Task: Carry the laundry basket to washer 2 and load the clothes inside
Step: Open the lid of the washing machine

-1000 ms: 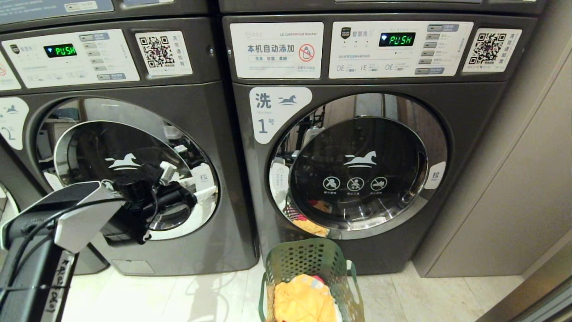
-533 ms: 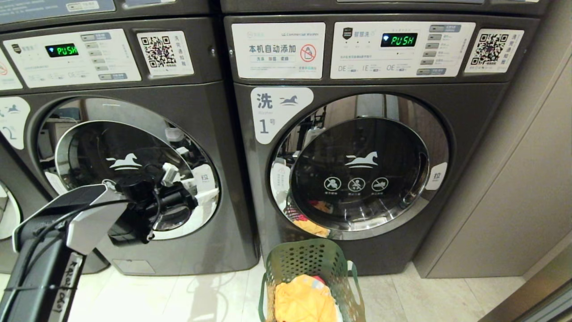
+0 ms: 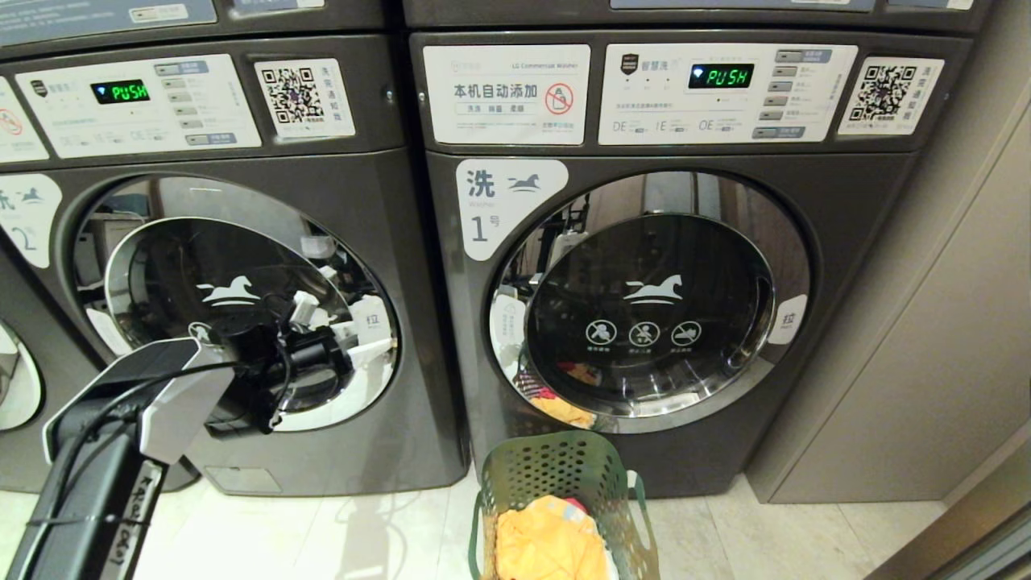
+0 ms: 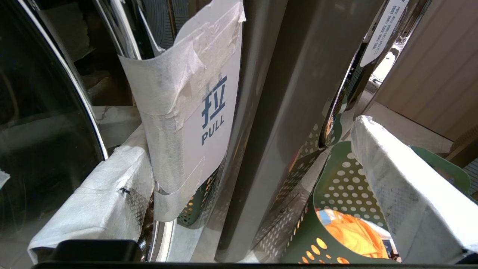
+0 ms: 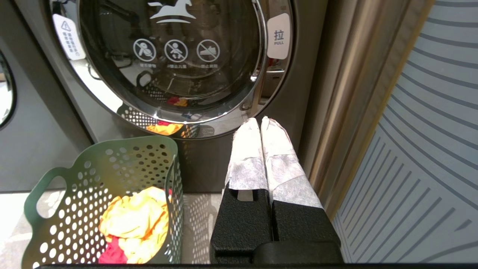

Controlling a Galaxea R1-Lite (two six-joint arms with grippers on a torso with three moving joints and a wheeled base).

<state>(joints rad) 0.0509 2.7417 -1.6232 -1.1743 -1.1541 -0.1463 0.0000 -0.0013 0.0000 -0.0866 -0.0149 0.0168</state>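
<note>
Washer 2 [image 3: 242, 314] stands at the left of the head view, dark grey, door shut. Its white label at the frame's left edge is cut off, with only a blue "2" and part of a horse emblem legible. The display reads "PUSH" in green; a QR sticker sits beside the control panel. The door-edge sticker [image 4: 201, 112] reads "拉 PULL" and is patched over with torn white tape.

The left end effector [image 4: 239, 179] is at that door's handle side, fingers spread wide, one tape-wrapped finger against the glass and the other well clear over the basket. In the head view the fingers show beyond the arm's black wrist.

The neighbouring washer [image 3: 644, 306] is labelled "洗 1号", also shows "PUSH", and carries a panel reading "本机自动添加" and "LG Commercial Washer". Smaller print is unreadable.

The laundry basket [image 3: 556, 475], dark green and perforated, stands on the floor directly before washer 1, cropped by the frame's lower edge. The clothes [image 3: 548, 540], yellow-orange with some red-pink, lie inside.

The right end effector [image 5: 261, 127] hangs beside the basket, fingers pressed together, holding nothing.
</note>
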